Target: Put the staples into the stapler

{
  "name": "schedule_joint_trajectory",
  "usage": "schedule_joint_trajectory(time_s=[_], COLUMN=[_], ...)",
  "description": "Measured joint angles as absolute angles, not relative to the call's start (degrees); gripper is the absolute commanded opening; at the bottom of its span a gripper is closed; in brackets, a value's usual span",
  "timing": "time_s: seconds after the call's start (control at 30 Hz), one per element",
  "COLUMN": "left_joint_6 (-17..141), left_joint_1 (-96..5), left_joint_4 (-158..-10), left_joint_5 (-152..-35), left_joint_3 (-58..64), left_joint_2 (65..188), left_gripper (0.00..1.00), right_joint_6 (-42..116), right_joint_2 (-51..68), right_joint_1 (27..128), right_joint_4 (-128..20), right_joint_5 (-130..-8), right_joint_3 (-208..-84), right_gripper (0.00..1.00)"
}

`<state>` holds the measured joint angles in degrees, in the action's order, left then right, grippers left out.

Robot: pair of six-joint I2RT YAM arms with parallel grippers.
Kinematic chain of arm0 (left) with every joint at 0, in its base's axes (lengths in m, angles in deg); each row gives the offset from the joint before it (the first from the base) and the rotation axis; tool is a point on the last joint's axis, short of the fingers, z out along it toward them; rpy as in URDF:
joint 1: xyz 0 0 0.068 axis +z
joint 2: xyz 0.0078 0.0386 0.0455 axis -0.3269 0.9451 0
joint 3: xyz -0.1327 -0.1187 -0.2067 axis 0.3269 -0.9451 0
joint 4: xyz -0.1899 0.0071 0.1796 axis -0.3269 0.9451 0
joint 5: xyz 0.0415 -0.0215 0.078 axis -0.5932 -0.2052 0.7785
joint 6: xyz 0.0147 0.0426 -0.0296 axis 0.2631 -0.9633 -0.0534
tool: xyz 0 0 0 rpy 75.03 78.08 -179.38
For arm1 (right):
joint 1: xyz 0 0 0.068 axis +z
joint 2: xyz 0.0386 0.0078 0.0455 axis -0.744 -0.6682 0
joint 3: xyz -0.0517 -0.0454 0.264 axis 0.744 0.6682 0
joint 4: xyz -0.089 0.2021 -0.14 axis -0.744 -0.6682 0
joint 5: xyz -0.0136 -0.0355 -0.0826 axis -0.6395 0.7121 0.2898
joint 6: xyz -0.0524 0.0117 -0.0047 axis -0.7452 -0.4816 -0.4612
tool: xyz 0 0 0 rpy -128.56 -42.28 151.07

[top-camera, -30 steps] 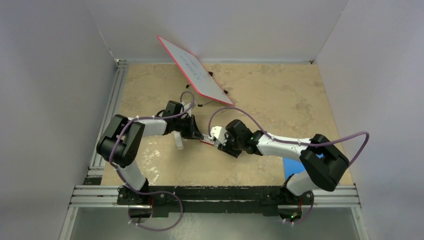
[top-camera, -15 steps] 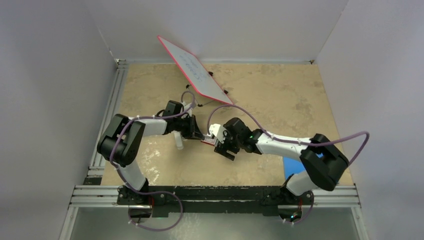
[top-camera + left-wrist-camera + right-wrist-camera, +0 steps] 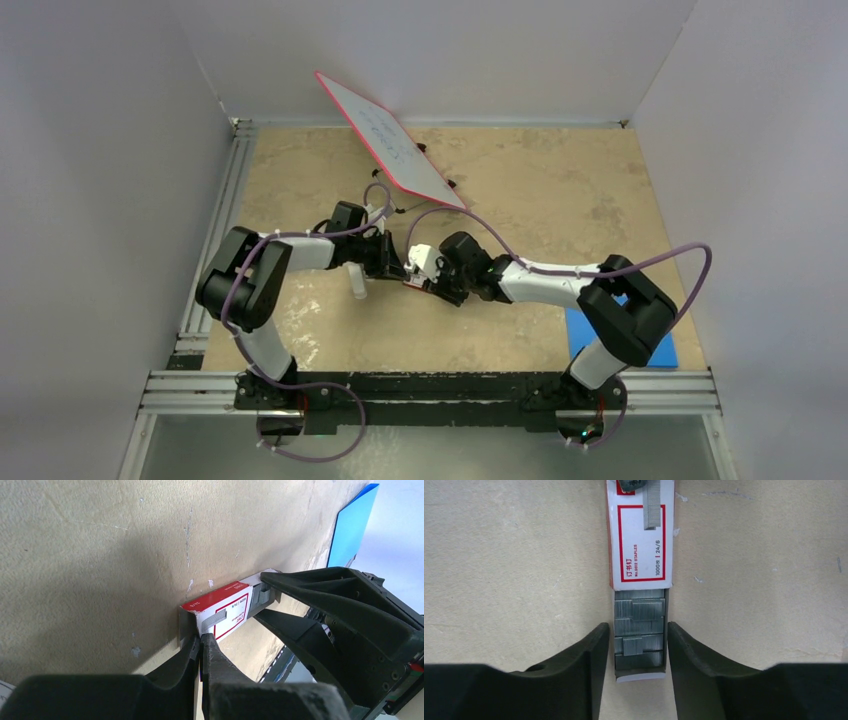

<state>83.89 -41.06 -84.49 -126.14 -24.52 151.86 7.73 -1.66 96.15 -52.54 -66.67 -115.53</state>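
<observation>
The staples (image 3: 640, 535) are a red and white box lying flat on the table, its inner tray (image 3: 640, 630) slid out and full of grey strips. My right gripper (image 3: 638, 626) has a finger against each side of that tray. At the box's other end, my left gripper (image 3: 201, 639) is shut on the end flap of the staples (image 3: 220, 611). From above, both grippers meet over the staples (image 3: 411, 284) at mid-table. The stapler (image 3: 357, 283), small and white, lies just left of the left gripper, untouched.
A red-framed whiteboard (image 3: 390, 140) leans at the back, with a small dark item by its lower end. A blue pad (image 3: 622, 340) lies at the front right beside the right arm's base. White walls close in three sides.
The right arm has stretched left toward the box, uncovering more of the blue pad, and its wrist sits closer to the left gripper. The left arm has held still.
</observation>
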Motion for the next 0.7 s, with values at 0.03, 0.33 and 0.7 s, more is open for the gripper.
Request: schedule_joint_trajectory(time_s=[0.03, 0.33, 0.7], left_joint_6=[83.9, 83.6, 83.9], left_joint_1=[-41.1, -41.1, -40.9], left_joint_4=[-84.5, -84.4, -83.9], left_joint_5=[-126.1, -125.4, -123.6], left_joint_3=[-24.5, -24.5, -24.5], left_joint_2=[151.9, 151.9, 151.5], left_gripper=[0.00, 0.00, 0.26], right_joint_6=[7.7, 6.2, 6.9], right_joint_2=[-1.7, 1.1, 4.7], right_joint_1=[96.2, 95.9, 95.2], right_joint_4=[-52.4, -53.6, -55.7], right_joint_5=[-66.4, -63.6, -62.1], right_joint_3=[-115.5, -113.3, -111.3], right_gripper=[0.40, 0.41, 0.80])
